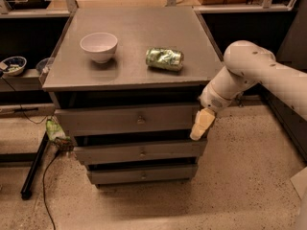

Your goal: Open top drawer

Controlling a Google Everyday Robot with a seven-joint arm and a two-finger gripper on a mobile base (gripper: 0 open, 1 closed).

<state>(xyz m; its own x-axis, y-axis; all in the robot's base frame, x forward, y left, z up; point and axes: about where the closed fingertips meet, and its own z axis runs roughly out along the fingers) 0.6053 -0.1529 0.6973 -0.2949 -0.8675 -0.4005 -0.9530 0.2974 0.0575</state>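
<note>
The top drawer [129,119] is the widest grey drawer front of three, just under the cabinet top, with a small metal knob [141,120] at its centre. It stands out a little past the cabinet top's edge. My gripper [201,124] hangs from the white arm at the drawer's right end, its cream fingers pointing down against the front's right corner, well to the right of the knob.
Two shorter drawers [139,152] sit below. On the cabinet top [134,47] stand a white bowl [99,46] and a crushed green can [164,59]. A shelf with a small bowl [12,64] is at the left; cables and a black bar [33,169] lie on the floor.
</note>
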